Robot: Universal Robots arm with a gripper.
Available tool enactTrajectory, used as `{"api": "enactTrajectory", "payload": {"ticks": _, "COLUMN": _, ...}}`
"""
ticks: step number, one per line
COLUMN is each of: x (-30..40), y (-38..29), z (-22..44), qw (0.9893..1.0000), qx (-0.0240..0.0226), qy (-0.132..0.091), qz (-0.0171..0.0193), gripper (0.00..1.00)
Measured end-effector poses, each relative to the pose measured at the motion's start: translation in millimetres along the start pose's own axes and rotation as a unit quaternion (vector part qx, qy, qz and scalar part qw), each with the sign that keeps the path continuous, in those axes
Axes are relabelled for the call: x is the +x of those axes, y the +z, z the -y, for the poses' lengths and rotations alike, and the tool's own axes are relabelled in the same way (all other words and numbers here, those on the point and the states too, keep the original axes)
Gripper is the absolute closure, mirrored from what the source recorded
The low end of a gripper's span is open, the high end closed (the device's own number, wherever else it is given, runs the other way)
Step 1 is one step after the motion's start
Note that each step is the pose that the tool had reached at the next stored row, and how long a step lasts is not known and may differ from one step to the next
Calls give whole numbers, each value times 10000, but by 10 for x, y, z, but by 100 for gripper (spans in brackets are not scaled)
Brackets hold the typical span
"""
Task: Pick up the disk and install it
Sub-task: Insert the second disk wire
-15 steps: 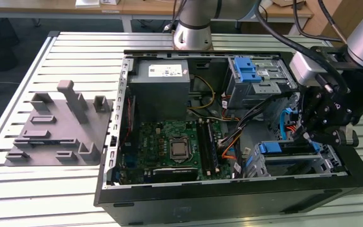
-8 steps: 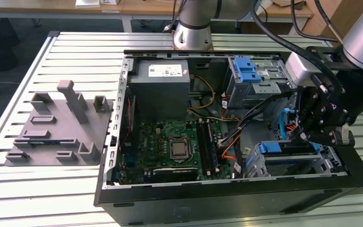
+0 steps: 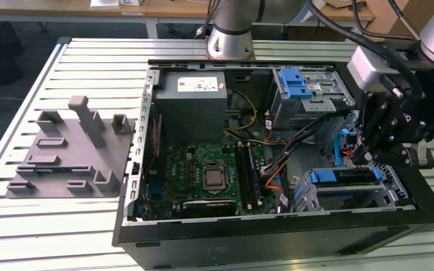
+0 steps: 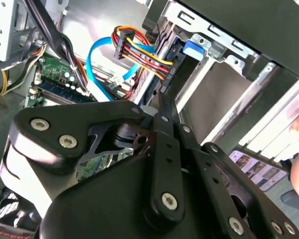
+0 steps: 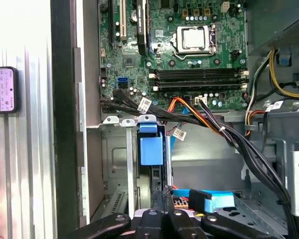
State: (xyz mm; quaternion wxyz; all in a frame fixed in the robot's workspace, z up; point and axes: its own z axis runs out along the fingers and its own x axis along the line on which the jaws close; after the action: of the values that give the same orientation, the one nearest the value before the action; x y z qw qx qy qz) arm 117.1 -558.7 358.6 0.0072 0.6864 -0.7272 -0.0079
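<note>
Blue-framed disk point(image 3: 343, 176) sitting edge-up in drive cage point(image 3: 386, 195) at case's 4 o'clock corner in exterior view, seemingly nearly seated. Gripper point(image 3: 368, 155) hovering just above it, fingers drawn together, clamping nothing visible. Blue data cable point(image 4: 97, 64) and multicoloured power leads point(image 4: 139, 55) crowding bay mouth. Judged risk: fingers snagging cables, or disk jamming askew in cage rails.
</note>
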Motion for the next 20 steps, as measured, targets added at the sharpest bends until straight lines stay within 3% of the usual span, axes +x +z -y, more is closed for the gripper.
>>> {"api": "enactTrajectory", "payload": {"ticks": 4, "x": 1, "y": -74, "z": -14, "qw": 10000, "qx": 0, "qy": 0, "qz": 0, "gripper": 89}}
{"api": "enactTrajectory", "payload": {"ticks": 11, "x": 7, "y": -96, "z": -111, "qw": 10000, "qx": 21, "qy": 0, "qz": 3, "gripper": 89}}
{"api": "enactTrajectory", "payload": {"ticks": 20, "x": 3, "y": -286, "z": -134, "qw": 10000, "qx": 22, "qy": 0, "qz": 4, "gripper": 89}}
